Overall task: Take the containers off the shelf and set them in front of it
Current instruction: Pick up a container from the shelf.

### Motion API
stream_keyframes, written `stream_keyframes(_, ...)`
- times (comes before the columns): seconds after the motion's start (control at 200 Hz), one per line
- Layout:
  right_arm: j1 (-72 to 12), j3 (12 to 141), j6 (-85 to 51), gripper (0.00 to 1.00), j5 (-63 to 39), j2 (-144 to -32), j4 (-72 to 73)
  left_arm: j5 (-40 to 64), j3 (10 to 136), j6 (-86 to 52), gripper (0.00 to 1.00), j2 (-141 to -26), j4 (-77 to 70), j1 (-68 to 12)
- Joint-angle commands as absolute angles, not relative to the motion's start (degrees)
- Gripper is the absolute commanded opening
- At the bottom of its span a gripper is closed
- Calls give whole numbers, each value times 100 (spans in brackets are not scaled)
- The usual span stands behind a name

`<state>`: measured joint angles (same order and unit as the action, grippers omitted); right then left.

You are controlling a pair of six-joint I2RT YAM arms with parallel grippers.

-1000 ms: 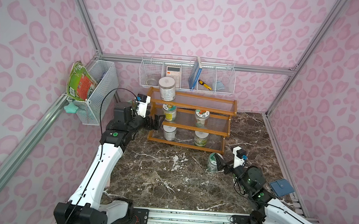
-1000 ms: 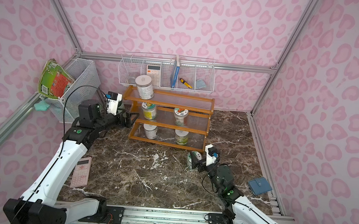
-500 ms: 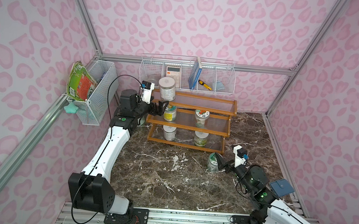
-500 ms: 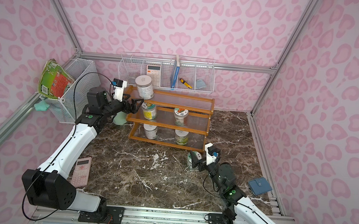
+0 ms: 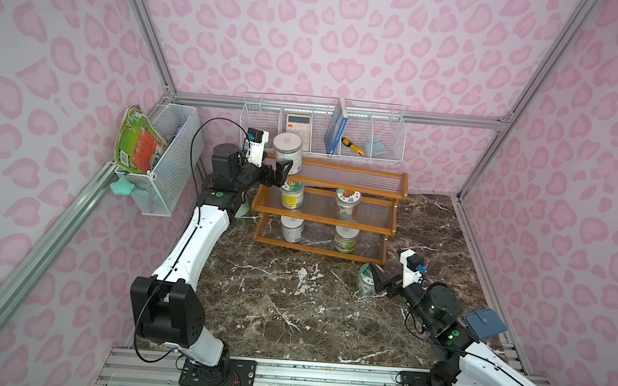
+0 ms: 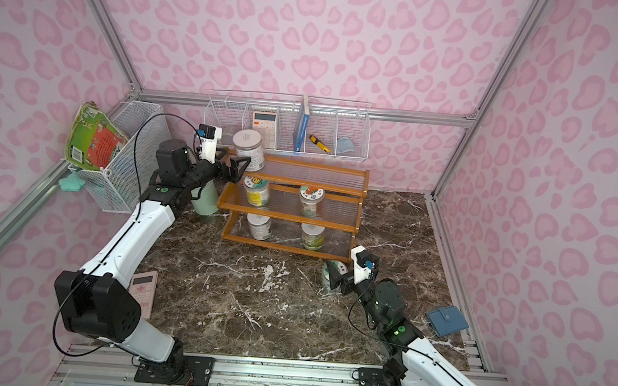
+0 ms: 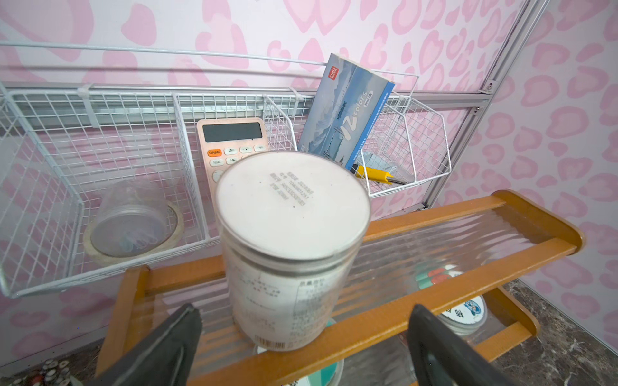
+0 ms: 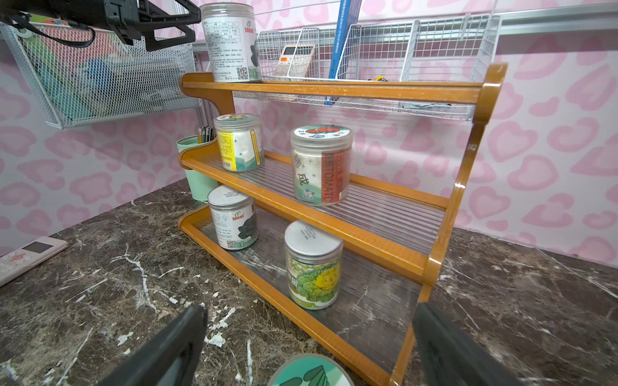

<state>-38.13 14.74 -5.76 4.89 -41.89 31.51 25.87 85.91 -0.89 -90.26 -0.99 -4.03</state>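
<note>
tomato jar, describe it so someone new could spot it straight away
On the wooden three-tier shelf at the back wall, the middle tier holds two jars. The tomato jar is the right-hand one in both top views, red-labelled, unlike the yellow-labelled jar beside it.

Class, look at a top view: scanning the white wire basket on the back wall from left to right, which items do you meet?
Along the white wire basket: peach calculator → blue box → yellow cutter → blue-grey folded item. The leftmost compartment is partly hidden, so left out.
</note>
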Motion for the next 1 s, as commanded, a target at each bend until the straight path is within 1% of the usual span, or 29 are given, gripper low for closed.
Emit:
stream_keyframes(0.0,-3819,1522,-545,99,501,-4218,3269,2584,8739,-20,99,-9139,-359,-412)
stream_keyframes(0.822,-3817,1505,-527,99,536,-4630,3528,2585,9504,-79,99,-10031,-712,-566)
stream_keyframes(0.892,-3815,1504,-519,99,547,-4641,3521,2584,9581,-71,98,-10085,-705,-574)
stream_keyframes(0.997,-3819,1503,-519,99,578,-4625,3514,2585,9700,-61,93,-10158,-634,-597)
